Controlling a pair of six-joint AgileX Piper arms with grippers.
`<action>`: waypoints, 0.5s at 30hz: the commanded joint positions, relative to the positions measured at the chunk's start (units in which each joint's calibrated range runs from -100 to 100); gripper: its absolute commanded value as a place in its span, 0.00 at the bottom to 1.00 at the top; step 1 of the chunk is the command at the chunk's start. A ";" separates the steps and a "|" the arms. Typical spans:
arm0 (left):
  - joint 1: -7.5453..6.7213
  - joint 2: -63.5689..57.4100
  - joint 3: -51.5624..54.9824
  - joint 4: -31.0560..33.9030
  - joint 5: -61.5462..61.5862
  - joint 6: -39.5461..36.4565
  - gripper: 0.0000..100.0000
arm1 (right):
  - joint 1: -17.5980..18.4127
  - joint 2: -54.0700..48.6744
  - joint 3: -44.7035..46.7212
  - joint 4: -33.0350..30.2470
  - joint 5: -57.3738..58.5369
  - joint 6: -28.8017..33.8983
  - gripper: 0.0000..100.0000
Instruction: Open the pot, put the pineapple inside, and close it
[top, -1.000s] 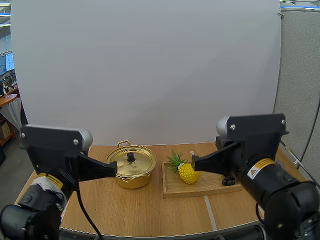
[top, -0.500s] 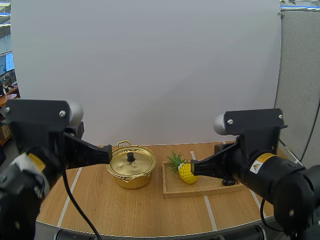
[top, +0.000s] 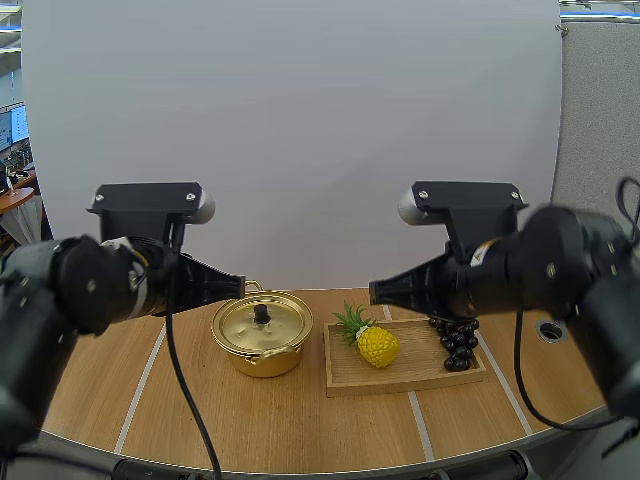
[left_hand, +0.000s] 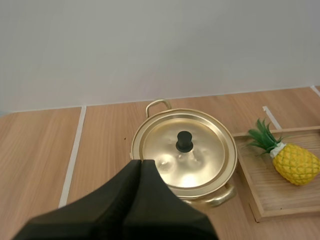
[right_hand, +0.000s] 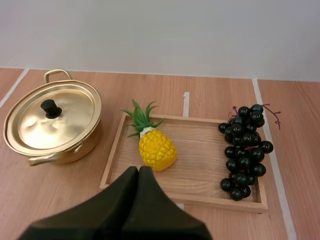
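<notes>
1. Covered by the right gripper in the high view: far right corner of the wooden tray and far end of the grapes.
2. Partly masked there by the tip of the left gripper: far handle of the pot.
3. Cut off by the picture's edge in the left wrist view: right part of the wooden tray.
4. Hidden in that same view behind the arm's own pressed-together fingers: near left stretch of the pot's rim.
5. Masked in the right wrist view by that arm's fingers: left part of the tray's near edge.

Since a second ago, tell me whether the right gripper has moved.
Yes. In the high view the right gripper overlapped the pineapple before; now its tip shows higher, above the pineapple's leaves.
</notes>
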 joint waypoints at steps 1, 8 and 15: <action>0.04 3.27 -1.17 -0.01 -1.61 0.22 0.03 | 0.04 2.63 -1.35 0.02 1.92 -0.09 0.00; 0.04 4.30 -1.64 -0.01 -2.01 0.22 0.46 | 0.04 3.13 -1.35 -0.64 1.92 -0.72 0.77; 0.04 4.30 -1.64 -0.01 -1.84 3.49 1.00 | 0.04 3.13 -1.35 -2.77 1.92 -0.72 1.00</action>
